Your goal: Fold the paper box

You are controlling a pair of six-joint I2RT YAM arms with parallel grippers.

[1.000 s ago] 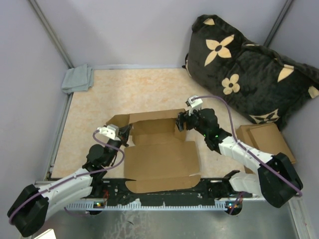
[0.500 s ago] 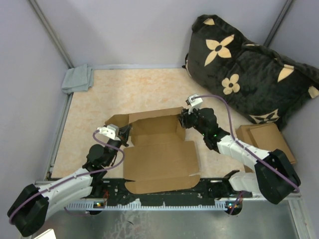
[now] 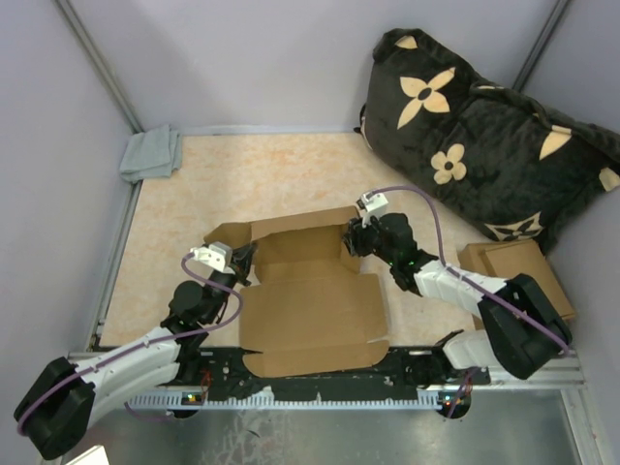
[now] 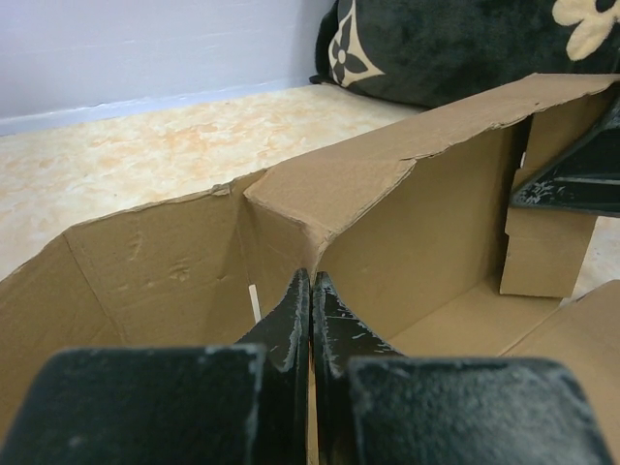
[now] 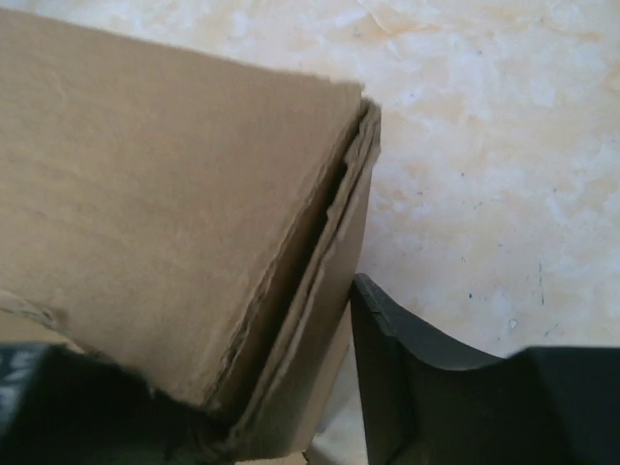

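Between the left claw (image 4: 310, 291) and the right claw (image 3: 355, 237) the paper box (image 3: 300, 254) is found half-formed, its lid flap (image 3: 310, 325) spread toward the bases. Its doubled right wall (image 5: 325, 291) is straddled by the right claw; whether it is pinched cannot be told. The left claw is held together at the left corner fold (image 4: 291, 194). The right wall should be pressed fully upright and seated before release. Beyond the claws, grey walls (image 3: 242, 58) are set round a beige table (image 3: 271, 174); a flowered cushion (image 3: 484, 126) and flat sheets (image 3: 513, 266) lie past the right claw.
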